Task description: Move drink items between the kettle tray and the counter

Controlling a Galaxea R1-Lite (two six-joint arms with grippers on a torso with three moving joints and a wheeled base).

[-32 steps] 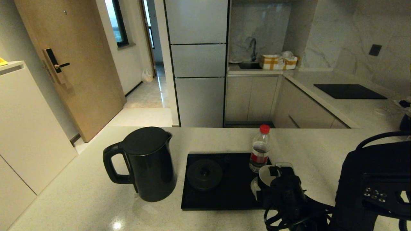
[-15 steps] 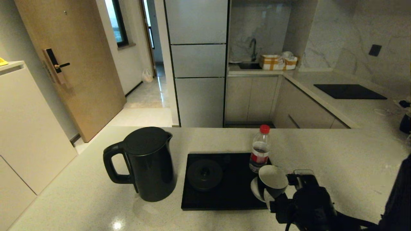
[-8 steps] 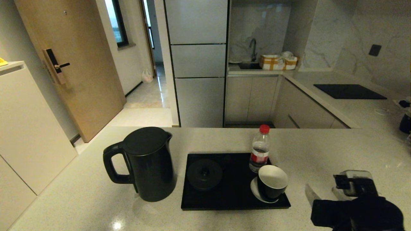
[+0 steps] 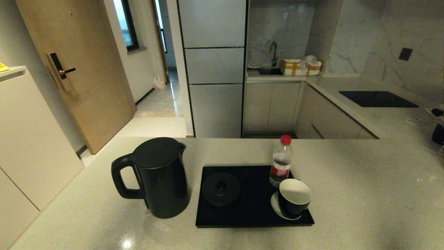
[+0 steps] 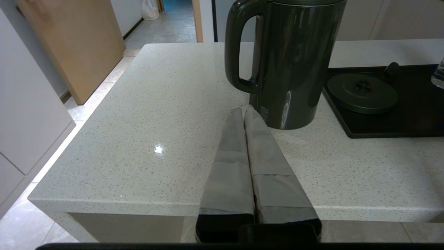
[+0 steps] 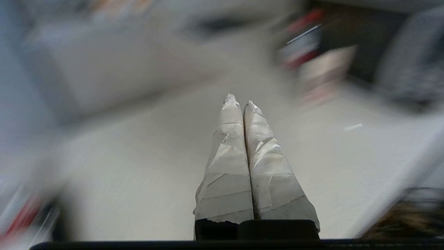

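Note:
The tall black kettle (image 4: 158, 177) (image 5: 295, 62) stands on the pale speckled counter (image 4: 364, 187), just left of the black kettle tray (image 4: 249, 211). The tray's round base (image 4: 221, 188) (image 5: 362, 93) is bare. A red-capped bottle (image 4: 280, 161) stands at the tray's far right corner. In front of it a black cup, white inside (image 4: 294, 201), sits on a white saucer on the tray. No arm shows in the head view. My left gripper (image 5: 244, 109) is shut and empty, hovering near the counter's front edge, short of the kettle. My right gripper (image 6: 240, 100) is shut and empty over a blurred pale surface.
A black cooktop panel (image 4: 377, 98) lies on the side counter at the right, with a dark object (image 4: 437, 133) at the far right edge. Fridge doors and a sink stand behind. The counter drops off at its left edge (image 5: 86, 114).
My right arm has let go of the cup on the tray, drawn back to the right and left the head view. Kettle, bottle and cup stay put.

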